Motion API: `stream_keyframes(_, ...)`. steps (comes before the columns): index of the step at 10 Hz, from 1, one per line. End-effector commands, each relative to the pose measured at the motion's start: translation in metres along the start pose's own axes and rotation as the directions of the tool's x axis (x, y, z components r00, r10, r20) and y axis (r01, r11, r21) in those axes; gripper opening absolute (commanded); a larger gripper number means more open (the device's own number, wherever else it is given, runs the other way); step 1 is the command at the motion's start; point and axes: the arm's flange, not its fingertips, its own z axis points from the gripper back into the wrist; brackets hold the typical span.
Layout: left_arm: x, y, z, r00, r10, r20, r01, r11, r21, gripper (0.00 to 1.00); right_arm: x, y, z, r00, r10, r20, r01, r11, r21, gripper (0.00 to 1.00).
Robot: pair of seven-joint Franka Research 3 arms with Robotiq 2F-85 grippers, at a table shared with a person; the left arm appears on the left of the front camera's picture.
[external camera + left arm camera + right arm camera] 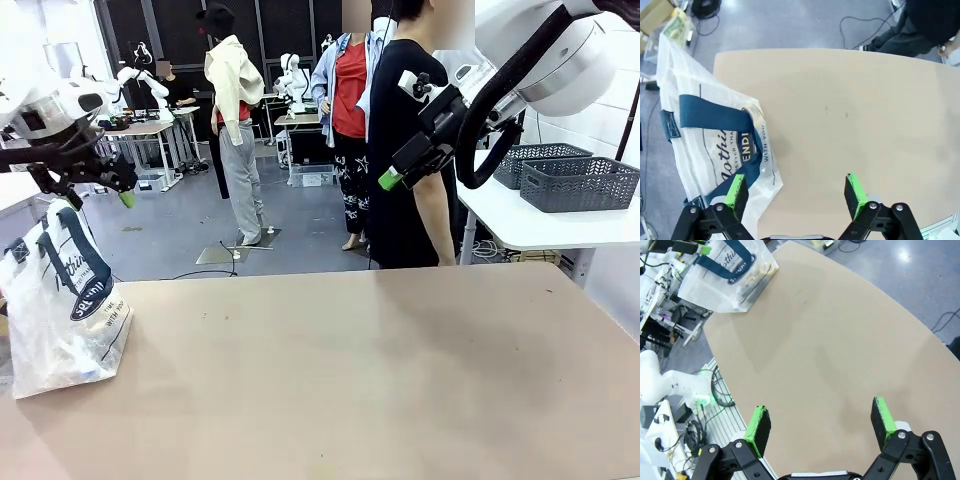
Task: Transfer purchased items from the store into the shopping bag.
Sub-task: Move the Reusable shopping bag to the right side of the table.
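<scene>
Shopping bag at the table's left edge: crinkled translucent whitish plastic, navy strap handles, round dark logo; what it holds I cannot make out. Smooth tan tabletop lies broad beside it. My left gripper hangs above the bag, jaws apart; my right gripper high over the table, jaws apart.

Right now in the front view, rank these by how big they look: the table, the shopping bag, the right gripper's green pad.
1. The table, spanning the picture's lower half.
2. The shopping bag, standing at the table's left edge.
3. The green pad on the right gripper's fingers, a small patch raised above the table.
The gaps are wide enough that nearness to the camera doesn't alter the order.
</scene>
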Motion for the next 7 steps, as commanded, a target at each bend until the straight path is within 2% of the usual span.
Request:
stream_keyframes(1,-0.002,-0.009,0.004,0.998,-0.068,-0.013,0.068,0.997,-0.026,1.00,-0.004,0.000,-0.001,1.000,0.006,-0.002,-0.005,1.000,0.008,1.00)
stream_keyframes(5,-0.010,-0.029,0.001,0.983,-0.179,-0.031,0.177,0.983,-0.052,1.00,-0.004,0.000,-0.001,1.000,0.006,-0.002,-0.005,1.000,0.008,1.00)
stream_keyframes(6,-0.014,-0.037,-0.004,0.961,-0.274,-0.029,0.266,0.951,-0.155,1.00,-0.004,0.000,-0.001,1.000,0.006,-0.002,-0.005,1.000,0.008,1.00)
stream_keyframes(7,-0.017,-0.044,-0.014,0.921,-0.389,-0.018,0.372,0.893,-0.255,1.00,-0.004,0.000,-0.001,1.000,0.006,-0.002,-0.005,1.000,0.008,1.00)
